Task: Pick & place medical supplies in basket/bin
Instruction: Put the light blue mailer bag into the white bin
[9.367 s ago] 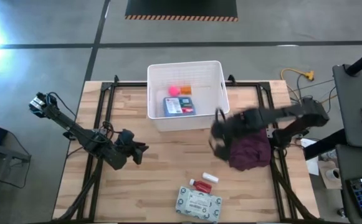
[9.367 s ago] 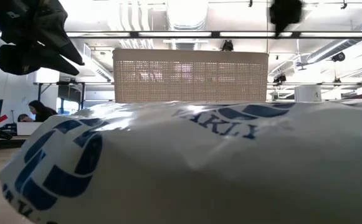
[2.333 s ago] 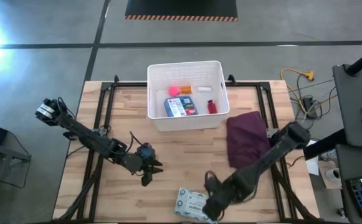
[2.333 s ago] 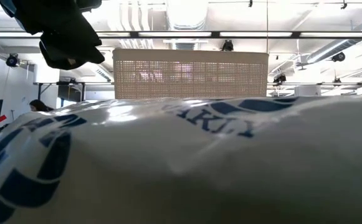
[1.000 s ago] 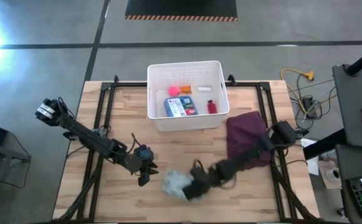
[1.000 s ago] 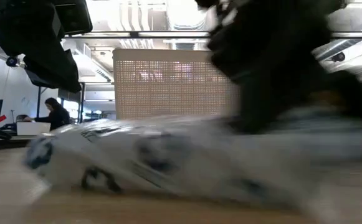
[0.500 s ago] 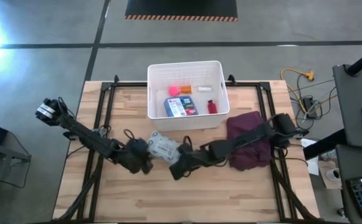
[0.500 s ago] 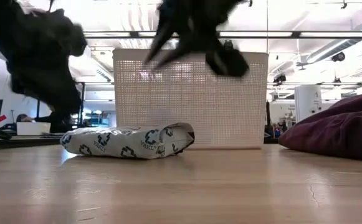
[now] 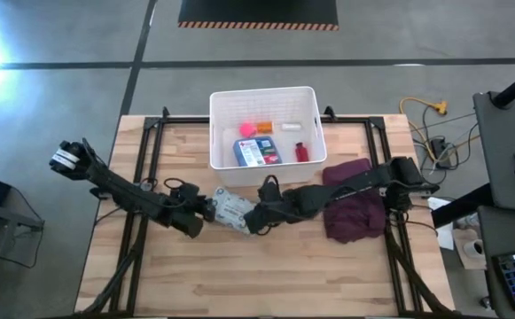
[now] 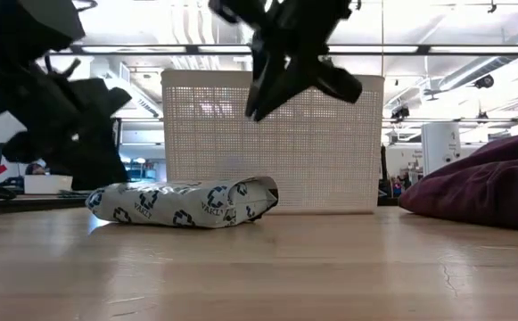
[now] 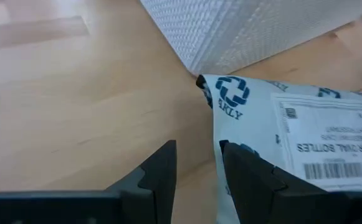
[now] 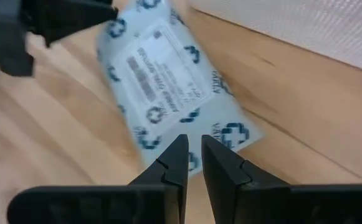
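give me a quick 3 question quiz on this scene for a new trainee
1. True or false: the wipes pack lies on the table, outside the white bin.
2. Which gripper hangs above the pack, clear of it, in the low view? A) left gripper B) right gripper
3. Fill in: the maroon cloth lies on the robot's ____ side of the table.

Key: 1 true; 2 B; 3 right
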### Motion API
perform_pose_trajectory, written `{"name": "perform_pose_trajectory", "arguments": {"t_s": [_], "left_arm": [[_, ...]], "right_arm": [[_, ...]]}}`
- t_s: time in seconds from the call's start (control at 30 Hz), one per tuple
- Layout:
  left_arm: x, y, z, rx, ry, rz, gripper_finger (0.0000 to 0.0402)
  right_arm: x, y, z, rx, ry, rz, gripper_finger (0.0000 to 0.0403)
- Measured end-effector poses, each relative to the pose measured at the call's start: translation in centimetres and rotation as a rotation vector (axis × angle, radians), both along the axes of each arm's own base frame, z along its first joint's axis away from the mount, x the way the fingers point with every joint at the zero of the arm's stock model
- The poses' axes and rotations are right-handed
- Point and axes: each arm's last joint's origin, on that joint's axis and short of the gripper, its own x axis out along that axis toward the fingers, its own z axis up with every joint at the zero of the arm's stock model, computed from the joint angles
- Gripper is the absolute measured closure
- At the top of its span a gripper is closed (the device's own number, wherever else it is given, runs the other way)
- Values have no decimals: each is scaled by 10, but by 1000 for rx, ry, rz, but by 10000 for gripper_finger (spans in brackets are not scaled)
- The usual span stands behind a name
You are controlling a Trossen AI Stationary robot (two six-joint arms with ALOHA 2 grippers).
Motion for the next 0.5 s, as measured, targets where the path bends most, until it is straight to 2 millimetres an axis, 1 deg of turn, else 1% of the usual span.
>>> {"name": "perform_pose_trajectory", "arguments": {"t_s": [0.13,0.27,0.3,0.5], "left_arm": [[0,5,-11,-49,-60,6,287],[5,3,-15,-129,-100,-24,287],[7,1,-15,-142,-99,-32,287],[27,-14,-11,-181,-68,-94,287]], "right_arm": [[5,-9,-14,-35,46,-1,364],[13,-16,-44,-14,144,38,364],[14,-18,-47,-12,156,42,364],[18,-29,-53,-2,173,71,364]]}}
